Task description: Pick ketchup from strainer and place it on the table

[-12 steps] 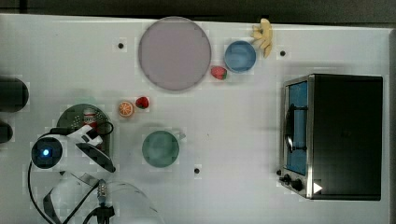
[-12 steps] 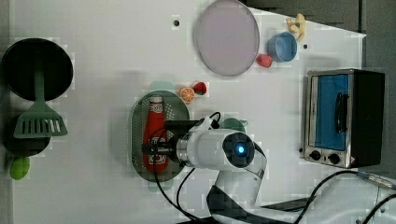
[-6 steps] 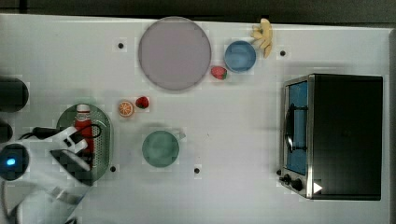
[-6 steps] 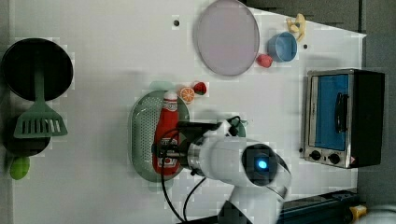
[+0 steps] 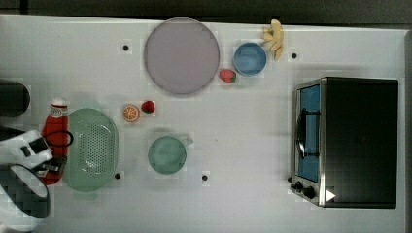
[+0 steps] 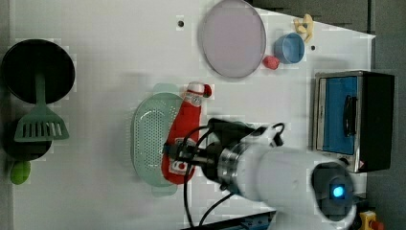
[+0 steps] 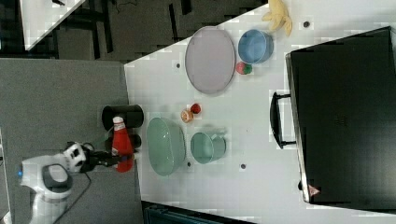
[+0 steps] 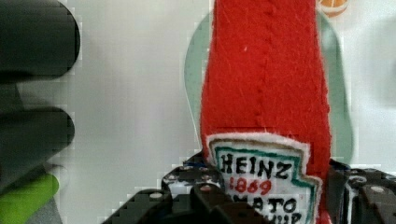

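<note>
1. Gripping the ketchup at its label end, the gripper has its dark fingers pressed against either side of the bottle; the wrist view alone shows the label's lettering and the stitched red felt body.

2. The right view shows the ketchup upright and lifted, cap uppermost, beside the strainer and past the table edge as seen there, with the gripper clamped near its base.

3. The top view places the ketchup just at the top view's left of the strainer, its lower end covered by the gripper and white arm.

4. The left view instead has the ketchup overlapping the strainer's rim on the left view's right, with the gripper over the label.

5. The left view also takes in a green spatula lying across a black pan, and a small green thing cut by shadow.

6. The bottle touches nothing beneath it.

7. Counted in the top view: one plate, one blue bowl, one green cup, one toaster oven, one banana bunch, one orange slice, two strawberries, near the slice and by the bowl.
</note>
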Robot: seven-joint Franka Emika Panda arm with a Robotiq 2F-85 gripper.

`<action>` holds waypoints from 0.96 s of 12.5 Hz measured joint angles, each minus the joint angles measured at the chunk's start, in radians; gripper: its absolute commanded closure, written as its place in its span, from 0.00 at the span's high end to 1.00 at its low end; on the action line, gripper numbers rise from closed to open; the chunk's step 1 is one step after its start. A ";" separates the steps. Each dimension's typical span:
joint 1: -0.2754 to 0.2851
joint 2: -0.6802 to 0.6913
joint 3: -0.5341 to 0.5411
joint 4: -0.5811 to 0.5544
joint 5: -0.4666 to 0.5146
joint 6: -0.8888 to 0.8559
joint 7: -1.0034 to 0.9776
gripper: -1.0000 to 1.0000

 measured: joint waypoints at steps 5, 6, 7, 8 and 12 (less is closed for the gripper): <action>-0.048 -0.001 -0.083 0.154 0.012 -0.249 -0.095 0.60; -0.065 -0.002 -0.114 0.166 0.015 -0.268 -0.125 0.60; -0.082 -0.003 -0.151 0.172 0.011 -0.279 -0.156 0.60; -0.093 -0.002 -0.204 0.177 0.014 -0.282 -0.187 0.60; -0.172 0.004 -0.409 0.184 0.012 -0.281 -0.365 0.60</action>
